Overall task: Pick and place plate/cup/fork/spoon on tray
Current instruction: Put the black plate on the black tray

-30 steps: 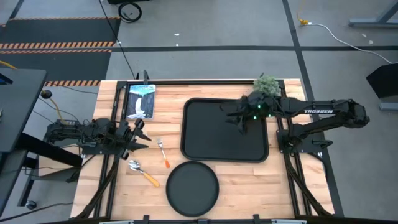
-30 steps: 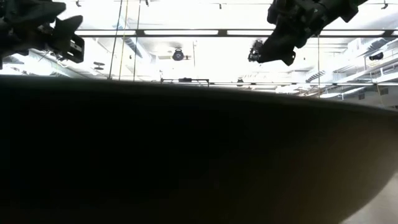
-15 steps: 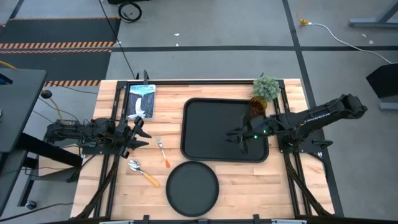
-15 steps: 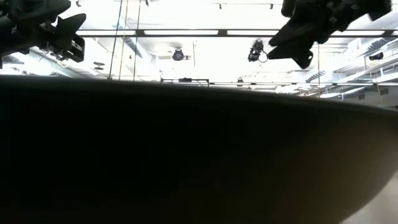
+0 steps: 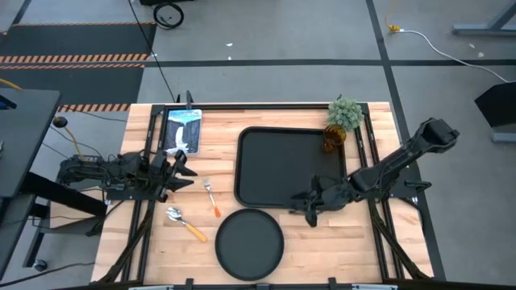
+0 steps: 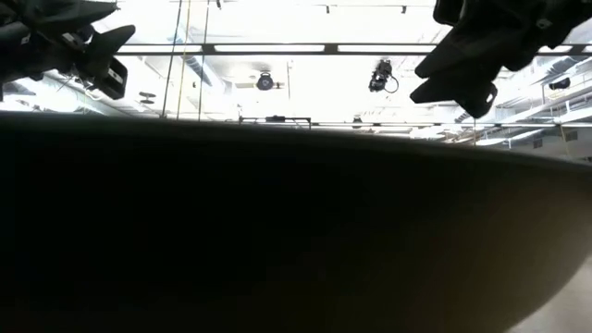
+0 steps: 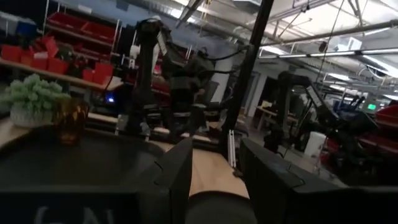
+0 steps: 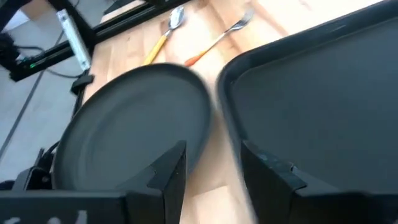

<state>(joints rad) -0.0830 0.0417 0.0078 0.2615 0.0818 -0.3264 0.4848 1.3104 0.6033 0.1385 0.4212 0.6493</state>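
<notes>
The black tray (image 5: 266, 173) lies at the middle of the table. The amber cup (image 5: 334, 138) stands in its far right corner, next to a green plant (image 5: 345, 113). The round black plate (image 5: 249, 243) lies on the wood near the tray's near edge. The fork (image 5: 211, 196) and the spoon (image 5: 185, 223) lie on the wood left of the plate. My right gripper (image 5: 302, 205) is open and empty above the tray's near right rim; its wrist view shows the plate (image 8: 137, 130) and the tray (image 8: 323, 99) ahead. My left gripper (image 5: 179, 169) is open and empty left of the fork.
A blue and white booklet (image 5: 183, 130) lies at the far left of the table. Black frame rails (image 5: 149, 153) run along the table's left and right sides. In the low view a dark rim (image 6: 296, 231) fills most of the picture.
My right gripper has gone from above the tray's far right part, near the plant, toward the table's near edge, and now hangs over the tray's near right rim. The cup, hidden under the arm before, now shows in the tray's far right corner.
</notes>
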